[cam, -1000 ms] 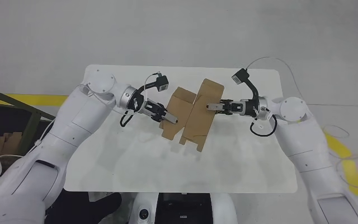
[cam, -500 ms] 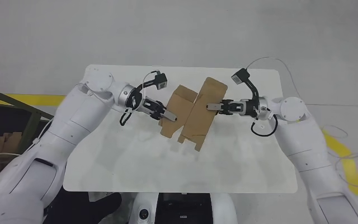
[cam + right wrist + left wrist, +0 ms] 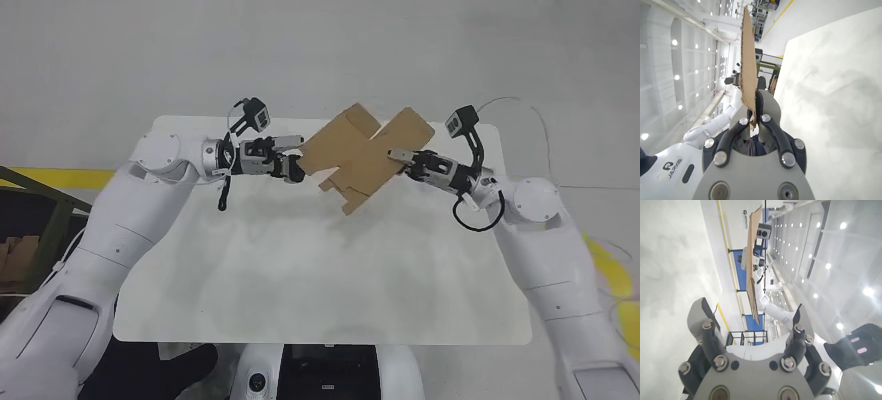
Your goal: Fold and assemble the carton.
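Note:
A flat brown carton [image 3: 365, 155] hangs in the air over the far part of the white table [image 3: 320, 290], tilted, with its flaps spread. My right gripper [image 3: 400, 156] is shut on its right edge; in the right wrist view the carton [image 3: 748, 62] stands edge-on, pinched in the right gripper [image 3: 755, 111]. My left gripper [image 3: 295, 168] sits just off the carton's left edge. In the left wrist view the left gripper [image 3: 751, 303] is open with nothing between its fingers [image 3: 702, 313], and the carton [image 3: 751, 266] shows edge-on farther off.
A green-framed rack [image 3: 30, 205] holding cardboard stands off the table's left side. The table's rounded far edge [image 3: 320, 120] runs right under the carton. Cables loop from both wrists.
The carton has risen off the table and swung toward the far edge, carried by the left gripper. The left gripper moved up and back with it and now stands apart from the carton.

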`<state>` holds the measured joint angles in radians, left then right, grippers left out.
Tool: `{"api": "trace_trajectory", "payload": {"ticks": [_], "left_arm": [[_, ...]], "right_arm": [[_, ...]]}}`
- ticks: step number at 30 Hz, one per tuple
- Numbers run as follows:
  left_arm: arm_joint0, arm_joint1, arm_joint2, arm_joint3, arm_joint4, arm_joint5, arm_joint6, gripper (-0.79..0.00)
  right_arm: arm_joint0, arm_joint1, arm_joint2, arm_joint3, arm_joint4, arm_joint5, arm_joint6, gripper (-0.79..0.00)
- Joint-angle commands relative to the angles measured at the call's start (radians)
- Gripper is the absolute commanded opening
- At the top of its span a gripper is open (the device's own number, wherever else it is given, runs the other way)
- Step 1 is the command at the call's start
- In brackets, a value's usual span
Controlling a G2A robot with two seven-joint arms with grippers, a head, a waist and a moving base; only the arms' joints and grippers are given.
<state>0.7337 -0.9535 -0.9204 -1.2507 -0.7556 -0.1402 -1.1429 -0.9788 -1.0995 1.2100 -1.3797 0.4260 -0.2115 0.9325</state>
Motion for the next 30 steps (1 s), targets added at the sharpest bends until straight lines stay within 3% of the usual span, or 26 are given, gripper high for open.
{"api": "trace_trajectory", "payload": {"ticks": [1, 8, 21, 22, 23, 25, 28, 30], "left_arm": [[0.028, 0.002, -0.012, -0.039, 0.01, 0.023, 0.085, 0.0], [0.09, -0.003, -0.026, -0.142, 0.045, 0.078, 0.26, 0.0], [0.108, -0.025, -0.036, -0.144, 0.064, 0.096, 0.362, 0.0], [0.107, -0.027, -0.036, -0.143, 0.067, 0.095, 0.364, -0.049], [0.106, -0.029, -0.034, -0.143, 0.07, 0.096, 0.363, -0.169], [0.103, -0.033, -0.033, -0.142, 0.073, 0.096, 0.363, -0.277], [0.1, -0.039, -0.033, -0.139, 0.075, 0.095, 0.358, -0.394], [0.099, -0.042, -0.034, -0.136, 0.077, 0.096, 0.356, -0.413]], "right_arm": [[-0.033, 0.004, 0.014, -0.053, -0.03, 0.045, -0.062, -0.785], [-0.119, 0.006, 0.023, -0.202, -0.098, 0.155, -0.224, -0.785], [-0.16, 0.0, 0.015, -0.275, -0.134, 0.211, -0.327, -0.785], [-0.161, -0.001, 0.014, -0.278, -0.138, 0.211, -0.328, -0.785], [-0.161, -0.001, 0.014, -0.281, -0.142, 0.212, -0.329, -0.785], [-0.162, -0.001, 0.014, -0.285, -0.146, 0.213, -0.332, -0.785], [-0.162, -0.003, 0.014, -0.289, -0.15, 0.214, -0.335, -0.785], [-0.163, -0.003, 0.015, -0.29, -0.154, 0.215, -0.336, -0.785]]}}
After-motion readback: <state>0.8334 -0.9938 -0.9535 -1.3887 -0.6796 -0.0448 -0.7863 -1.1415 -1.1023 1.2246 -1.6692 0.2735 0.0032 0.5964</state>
